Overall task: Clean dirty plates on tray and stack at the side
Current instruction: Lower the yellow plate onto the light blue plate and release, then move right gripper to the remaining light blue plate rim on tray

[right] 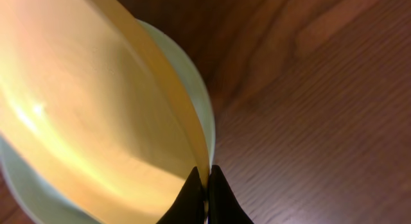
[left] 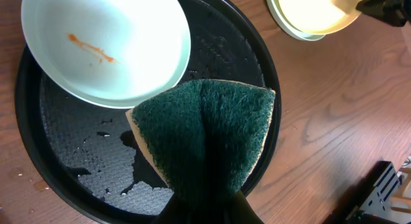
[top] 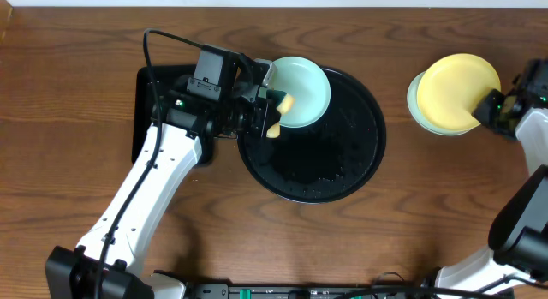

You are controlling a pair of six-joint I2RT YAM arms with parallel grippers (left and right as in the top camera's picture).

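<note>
My right gripper [right: 204,185] pinches yellow plate [top: 458,89] rim, stacking it on blue plate [top: 415,106], right. My left gripper [top: 267,110] clamps sponge [left: 202,131]; smeared plate [left: 103,44] on tray [top: 342,170] not yet cleaned.

In the left gripper [left: 207,208], the dark green scouring sponge [left: 205,131] looks coarse and fibrous, with tan foam behind. Past it the round black tray [left: 64,153] is glossy at the rim, pebbled and wet inside; the pale blue plate [left: 106,47] is smooth and satiny. At the right gripper [right: 207,185] the pale yellow plate [right: 77,108] gleams above the matt brown wood-grain tabletop [right: 308,89]
</note>
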